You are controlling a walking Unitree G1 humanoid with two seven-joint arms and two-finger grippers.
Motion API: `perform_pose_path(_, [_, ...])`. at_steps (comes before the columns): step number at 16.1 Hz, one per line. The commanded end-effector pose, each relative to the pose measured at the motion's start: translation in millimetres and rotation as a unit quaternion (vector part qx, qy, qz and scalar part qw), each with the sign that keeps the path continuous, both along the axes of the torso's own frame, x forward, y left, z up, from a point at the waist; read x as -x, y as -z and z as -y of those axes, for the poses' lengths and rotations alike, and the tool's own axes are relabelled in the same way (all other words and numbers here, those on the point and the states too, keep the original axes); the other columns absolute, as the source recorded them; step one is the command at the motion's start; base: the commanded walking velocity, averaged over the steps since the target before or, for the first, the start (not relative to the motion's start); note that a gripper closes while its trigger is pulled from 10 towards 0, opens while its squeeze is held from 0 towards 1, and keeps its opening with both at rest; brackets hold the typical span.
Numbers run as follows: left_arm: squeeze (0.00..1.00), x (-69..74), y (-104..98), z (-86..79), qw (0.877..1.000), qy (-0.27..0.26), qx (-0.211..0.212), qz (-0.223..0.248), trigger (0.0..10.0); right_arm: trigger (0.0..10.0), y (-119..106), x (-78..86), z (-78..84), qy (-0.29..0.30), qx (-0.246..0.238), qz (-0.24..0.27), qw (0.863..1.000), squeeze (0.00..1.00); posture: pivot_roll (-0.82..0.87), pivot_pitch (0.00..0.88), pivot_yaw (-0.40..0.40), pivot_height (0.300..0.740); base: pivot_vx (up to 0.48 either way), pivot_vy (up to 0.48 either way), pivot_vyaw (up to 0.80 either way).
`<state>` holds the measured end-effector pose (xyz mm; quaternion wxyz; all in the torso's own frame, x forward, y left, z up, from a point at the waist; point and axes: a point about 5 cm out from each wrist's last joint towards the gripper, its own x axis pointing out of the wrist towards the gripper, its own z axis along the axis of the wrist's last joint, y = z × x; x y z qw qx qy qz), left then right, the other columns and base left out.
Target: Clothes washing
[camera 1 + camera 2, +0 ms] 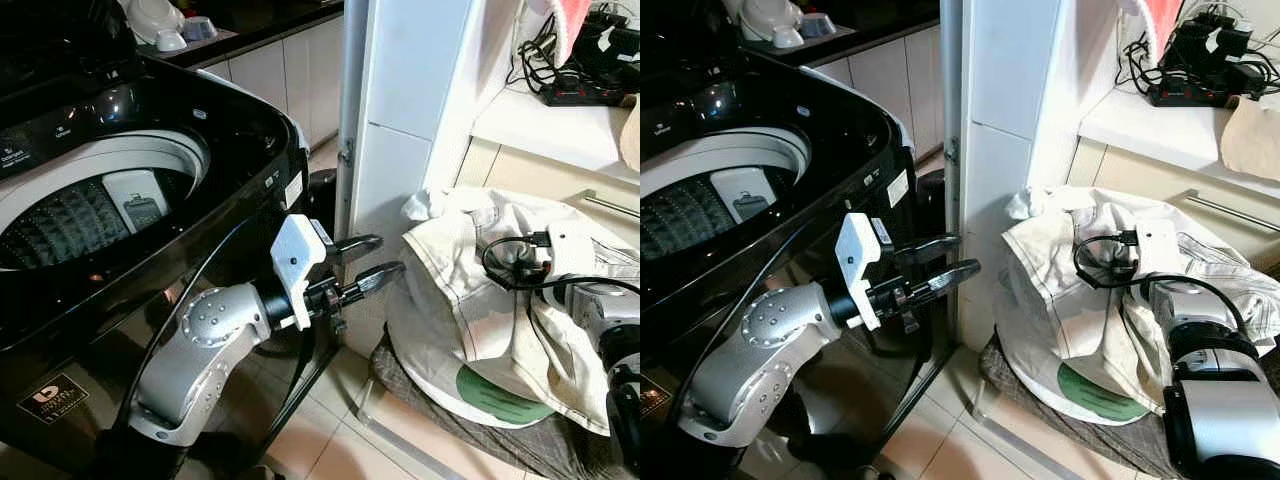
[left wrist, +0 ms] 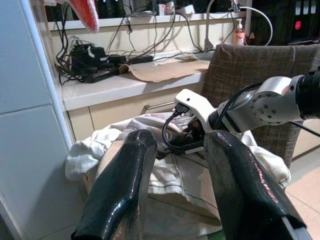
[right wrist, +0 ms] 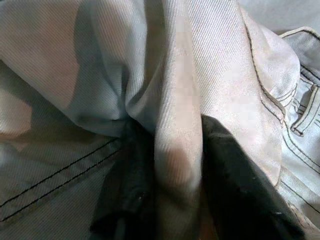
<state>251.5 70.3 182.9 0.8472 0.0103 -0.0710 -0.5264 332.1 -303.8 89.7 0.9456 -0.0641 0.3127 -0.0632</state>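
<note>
The black top-loading washing machine (image 1: 200, 170) stands at the left with its lid up and its drum (image 1: 70, 215) showing. My left gripper (image 1: 388, 255) hovers in front of the machine's right corner, open and holding nothing, pointing towards the laundry. A heap of pale, off-white clothes (image 1: 460, 310) lies in and over a white laundry basket on a brown woven seat (image 1: 540, 445) at the right. My right arm (image 1: 600, 310) reaches into the heap from the right. In the right wrist view my right gripper (image 3: 175, 135) is shut on a raised fold of pale denim (image 3: 175, 75), its fingertips sunk in the cloth.
A white pillar (image 1: 400, 120) rises between the machine and the heap. Behind the heap a pale counter (image 1: 560, 130) carries power strips and tangled cables (image 1: 580, 70). Beige floor tiles (image 1: 330, 440) lie between machine and seat. Cabinets (image 1: 290, 70) stand at the back.
</note>
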Motion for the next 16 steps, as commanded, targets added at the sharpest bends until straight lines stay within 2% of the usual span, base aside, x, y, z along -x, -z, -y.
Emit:
perform_pose_path(1, [0.0, 0.0, -6.5, -0.5, 1.0, 0.0, 0.003, 0.009, 10.0, 0.0, 0.1, -1.0, -1.1, 0.004, -0.004, -0.002, 1.0, 0.0, -0.02, 0.001, 0.028, 0.74, 0.0, 0.0, 0.0])
perform_pose_path(5, [0.0, -4.4, -11.7, -2.2, 1.0, -0.019, 0.011, 0.017, 10.0, 0.0, -7.4, -3.8, 1.2, 0.01, -0.009, 0.017, 1.0, 0.0, -0.02, 0.004, 0.025, 0.74, 0.0, 0.0, 0.0])
perform_pose_path(8, [0.0, -10.9, -15.4, -9.3, 0.997, -0.065, 0.023, 0.023, 10.0, 0.0, -24.8, -10.4, 1.8, -0.005, -0.009, 0.048, 0.999, 0.0, -0.02, 0.004, 0.027, 0.74, 0.0, 0.0, 0.0])
perform_pose_path(9, [0.0, -16.4, -17.2, -15.0, 0.994, -0.102, 0.023, 0.03, 10.0, 0.0, -45.8, -17.6, -2.8, -0.04, -0.008, 0.087, 0.995, 0.0, -0.02, 0.005, 0.031, 0.74, 0.0, 0.0, 0.0])
perform_pose_path(10, [0.0, -18.4, -18.7, -17.8, 0.992, -0.116, 0.022, 0.036, 10.0, 0.0, -58.8, -20.8, -6.6, -0.062, -0.009, 0.111, 0.992, 0.0, -0.02, 0.005, 0.033, 0.74, 0.0, 0.0, 0.0])
perform_pose_path(11, [0.0, -21.6, -26.0, -23.3, 0.989, -0.135, 0.037, 0.049, 10.0, 0.0, -99.7, -26.1, -22.5, -0.125, -0.047, 0.18, 0.975, 0.0, -0.02, 0.003, 0.035, 0.74, 0.0, 0.0, 0.0])
perform_pose_path(12, [0.0, -23.5, -32.4, -26.9, 0.986, -0.151, 0.041, 0.065, 10.0, 0.0, -127.9, -26.1, -34.2, -0.167, -0.074, 0.22, 0.958, 0.0, -0.02, 0.004, 0.037, 0.74, 0.0, 0.0, 0.0])
perform_pose_path(13, [0.0, -24.5, -36.2, -28.4, 0.984, -0.158, 0.044, 0.071, 10.0, 0.0, -143.1, -25.2, -41.5, -0.194, -0.083, 0.24, 0.948, 0.0, -0.02, 0.002, 0.037, 0.74, 0.0, 0.0, 0.0])
perform_pose_path(14, [0.0, -26.1, -43.6, -30.1, 0.981, -0.166, 0.051, 0.083, 10.0, 0.0, -166.6, -21.5, -55.9, -0.245, -0.097, 0.267, 0.927, 0.0, -0.03, 0.002, 0.035, 0.74, 0.0, 0.0, 0.0])
perform_pose_path(15, [0.02, -27.1, -54.5, -30.3, 0.979, -0.165, 0.07, 0.096, 10.0, 0.0, -190.1, -13.1, -76.6, -0.315, -0.115, 0.291, 0.896, 0.0, -0.03, 0.001, 0.032, 0.74, 0.0, 0.0, 0.0])
perform_pose_path(16, [0.82, -27.7, -63.6, -29.8, 0.976, -0.167, 0.085, 0.109, 10.0, 0.0, -202.6, -4.5, -92.1, -0.363, -0.131, 0.301, 0.872, 0.0, -0.03, 0.0, 0.028, 0.74, 0.0, 0.0, 0.0])
